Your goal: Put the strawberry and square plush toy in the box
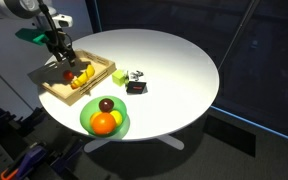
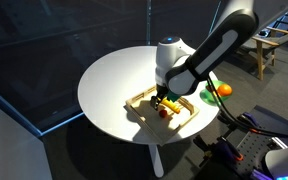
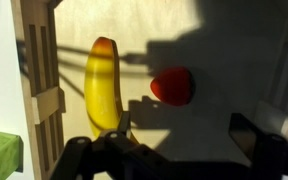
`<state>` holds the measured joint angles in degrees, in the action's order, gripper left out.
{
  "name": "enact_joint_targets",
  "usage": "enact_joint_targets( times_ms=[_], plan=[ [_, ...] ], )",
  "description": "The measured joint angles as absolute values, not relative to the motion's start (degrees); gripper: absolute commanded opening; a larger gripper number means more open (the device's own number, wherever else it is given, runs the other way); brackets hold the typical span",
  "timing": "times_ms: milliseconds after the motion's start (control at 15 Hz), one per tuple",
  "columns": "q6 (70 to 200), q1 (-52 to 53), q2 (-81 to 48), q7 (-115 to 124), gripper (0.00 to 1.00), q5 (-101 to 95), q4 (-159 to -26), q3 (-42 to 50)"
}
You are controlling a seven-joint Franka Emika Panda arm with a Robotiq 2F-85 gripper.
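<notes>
On the left side of the round white counter [image 1: 174, 70], the hand [image 1: 62, 58] is hanging low over the box [image 1: 48, 85]. Its two fingers [image 3: 79, 160] are standing wide apart, and they are gripping nothing. In the wrist view, the left wall of the box is showing first, then a yellow banana [image 3: 102, 85] is lying on the box floor, and to the right of it the strawberry [image 3: 172, 86] is lying on the same floor. The strawberry is sitting below the spread fingers, in the shadow of the hand, and it is not touching them. Just beside the right end of the box, a yellow-green cube [image 1: 119, 76] is sitting on the counter. Next to it, further right, the square black object [image 1: 136, 85] is lying flat on the counter, outside the box. Nearer to the front edge, a round green plate [image 1: 123, 121] is carrying an orange [image 1: 103, 124] and a dark maroon fruit [image 1: 105, 104].
</notes>
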<state>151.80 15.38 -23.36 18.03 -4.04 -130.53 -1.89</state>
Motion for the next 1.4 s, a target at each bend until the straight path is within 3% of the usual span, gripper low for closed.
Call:
enact_joint_targets(
  times_ms=[867,1400],
  plan=[
    [139.57,13.41,-14.39,24.22,1.0,-4.02,-130.73,-0.82],
    [139.14,8.67,-13.7,29.64,1.0,-0.95,-130.66,0.58]
  ],
)
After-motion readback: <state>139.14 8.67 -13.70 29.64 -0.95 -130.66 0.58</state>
